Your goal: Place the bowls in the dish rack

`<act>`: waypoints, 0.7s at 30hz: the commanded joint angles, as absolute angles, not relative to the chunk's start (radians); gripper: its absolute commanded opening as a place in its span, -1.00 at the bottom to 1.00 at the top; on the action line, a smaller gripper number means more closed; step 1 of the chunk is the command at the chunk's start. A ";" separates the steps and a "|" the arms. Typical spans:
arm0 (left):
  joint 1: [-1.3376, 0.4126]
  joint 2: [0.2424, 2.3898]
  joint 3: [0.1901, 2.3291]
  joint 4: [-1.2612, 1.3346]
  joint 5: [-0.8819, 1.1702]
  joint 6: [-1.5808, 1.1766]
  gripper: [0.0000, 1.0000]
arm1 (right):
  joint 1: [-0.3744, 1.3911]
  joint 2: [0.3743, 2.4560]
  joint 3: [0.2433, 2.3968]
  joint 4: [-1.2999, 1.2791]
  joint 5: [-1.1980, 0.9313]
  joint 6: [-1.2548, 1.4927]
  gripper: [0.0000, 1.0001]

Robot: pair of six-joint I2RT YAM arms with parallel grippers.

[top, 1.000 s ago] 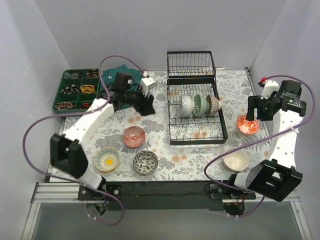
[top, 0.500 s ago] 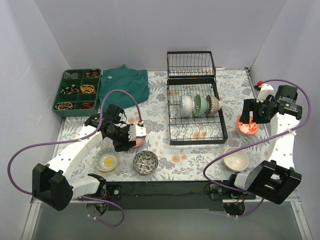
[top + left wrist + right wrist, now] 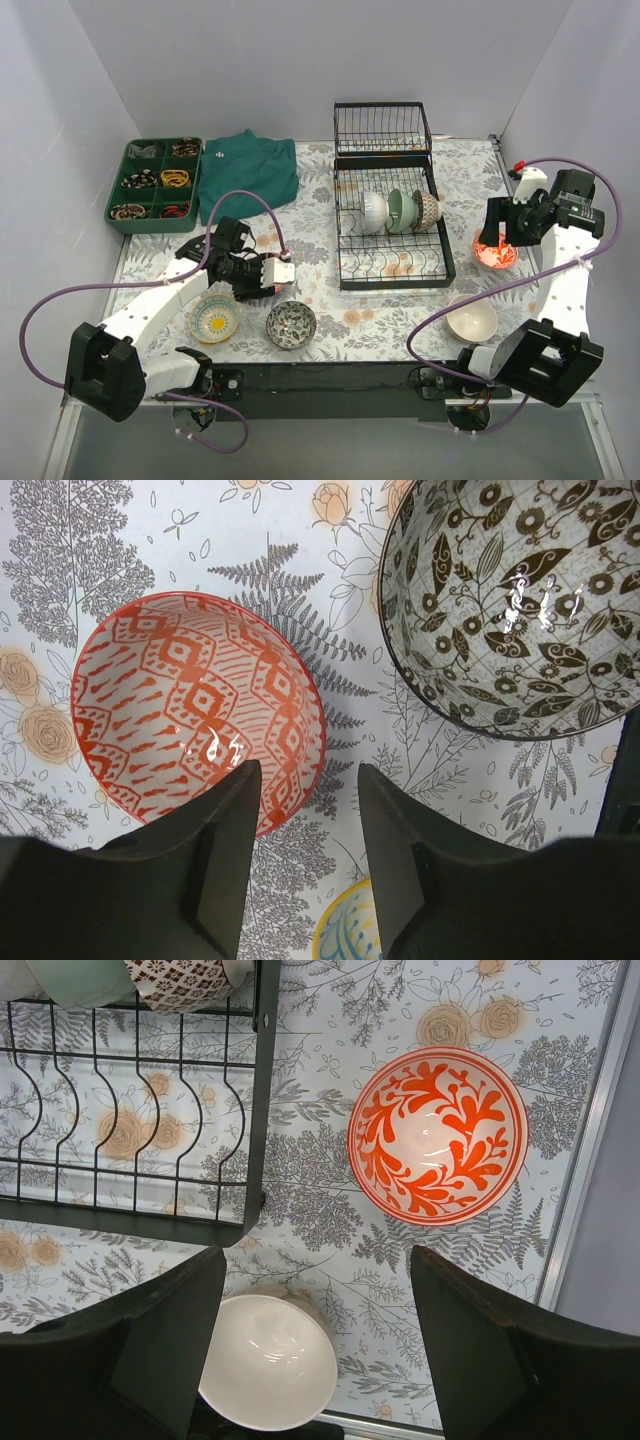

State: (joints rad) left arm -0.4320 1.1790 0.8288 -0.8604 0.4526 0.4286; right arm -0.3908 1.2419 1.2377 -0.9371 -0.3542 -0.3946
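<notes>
The left end effector (image 3: 308,772), fingers apart, straddles the rim of the red-patterned round ceramic bowl (image 3: 190,710) on the floral counter (image 3: 80,540). The right end effector (image 3: 318,1255) hangs wide open near the red-orange leaf-patterned bowl (image 3: 437,1137), beside the black wire dish rack (image 3: 392,268).

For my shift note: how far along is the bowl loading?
Done: three bowls stand in the dish rack. In hand: the left gripper, jaws open, straddles the rim of the red-patterned bowl; the right gripper hangs open by the red-orange bowl. Left: those two, plus the yellow-sun bowl, black-white bowl and plain cream bowl.
</notes>
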 commanded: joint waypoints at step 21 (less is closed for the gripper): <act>-0.477 1.279 0.755 -0.649 0.454 0.413 -0.44 | -0.394 1.264 1.284 -0.902 -0.353 -0.377 0.67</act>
